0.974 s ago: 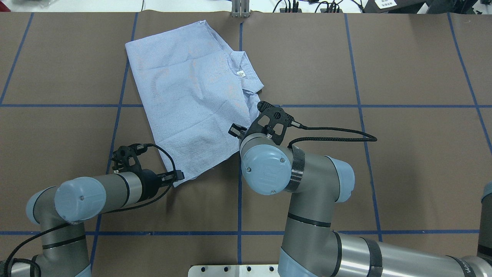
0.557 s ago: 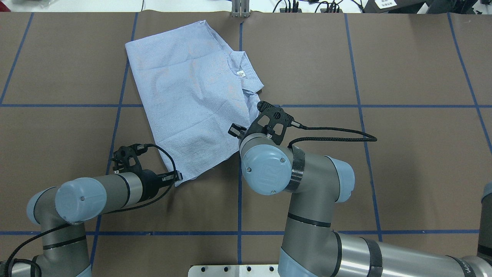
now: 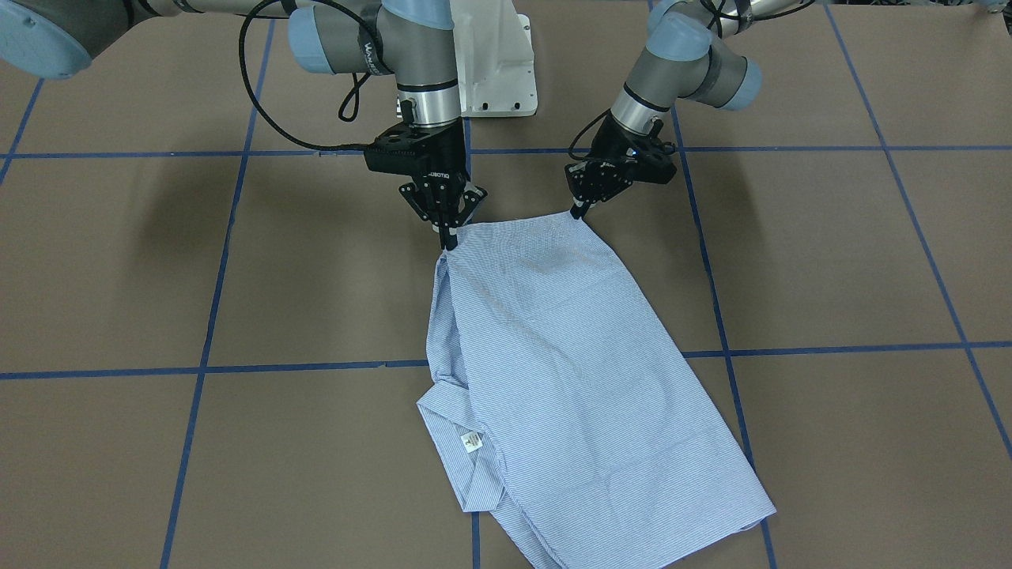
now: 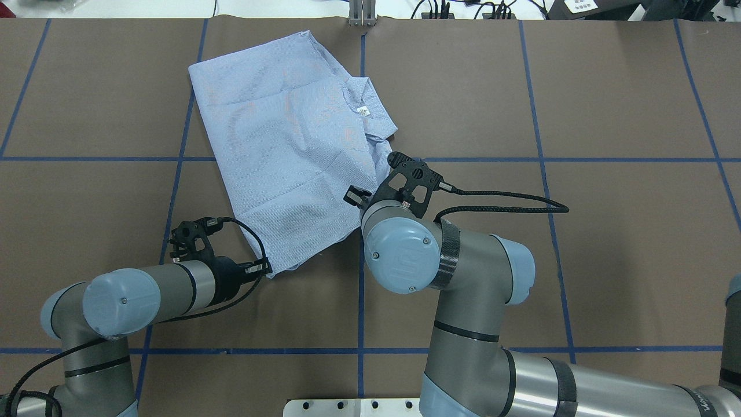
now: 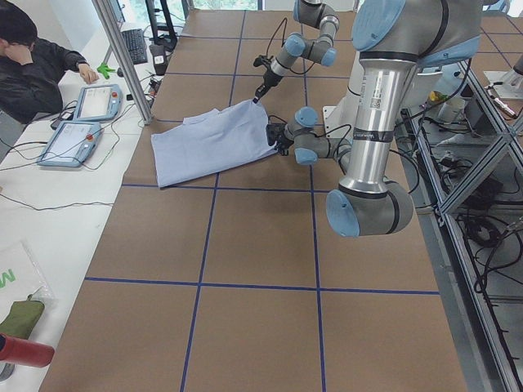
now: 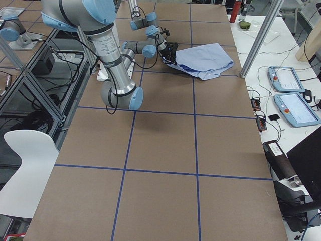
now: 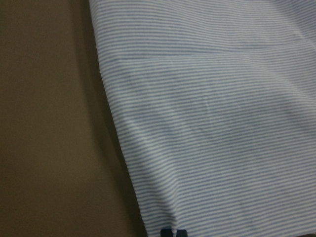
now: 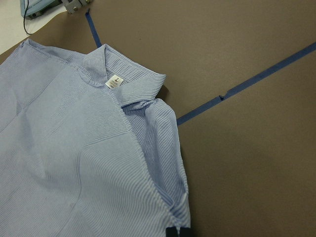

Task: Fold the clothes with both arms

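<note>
Light blue, finely white-striped button-up shirt [image 4: 289, 145] lies on the brown counter [image 4: 608, 243], from its far edge toward the middle; black left end effector [image 3: 581, 212] and right end effector [image 3: 449, 237] each pinch a near corner.

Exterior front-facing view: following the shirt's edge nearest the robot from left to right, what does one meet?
The right gripper pinching one corner → shirt hem → left gripper pinching the other corner.
</note>
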### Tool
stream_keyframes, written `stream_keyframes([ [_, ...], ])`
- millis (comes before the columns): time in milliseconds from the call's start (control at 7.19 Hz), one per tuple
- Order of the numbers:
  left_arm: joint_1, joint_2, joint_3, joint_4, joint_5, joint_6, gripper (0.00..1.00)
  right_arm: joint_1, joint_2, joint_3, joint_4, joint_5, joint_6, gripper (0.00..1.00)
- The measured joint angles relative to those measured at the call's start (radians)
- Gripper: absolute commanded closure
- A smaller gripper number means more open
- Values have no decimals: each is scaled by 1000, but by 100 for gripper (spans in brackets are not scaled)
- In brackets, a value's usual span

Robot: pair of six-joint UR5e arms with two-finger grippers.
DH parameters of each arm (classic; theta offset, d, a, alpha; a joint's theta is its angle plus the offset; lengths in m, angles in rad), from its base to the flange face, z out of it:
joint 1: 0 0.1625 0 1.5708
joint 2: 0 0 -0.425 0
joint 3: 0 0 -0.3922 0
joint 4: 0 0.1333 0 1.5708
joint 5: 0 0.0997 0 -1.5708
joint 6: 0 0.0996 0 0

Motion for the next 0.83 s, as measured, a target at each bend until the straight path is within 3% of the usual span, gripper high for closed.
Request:
stream_keyframes([
  [278,-2,4,-60,1,-12,4,100,3,-19,26,1,0,0,100],
  [557,-4,35,-194,14,-54,7,100,-21,-114,189,-13,-15,1,100],
  [835,-5,58,-360,132,-105,7,100,-96,-165,387,-133,-50,10,100],
])
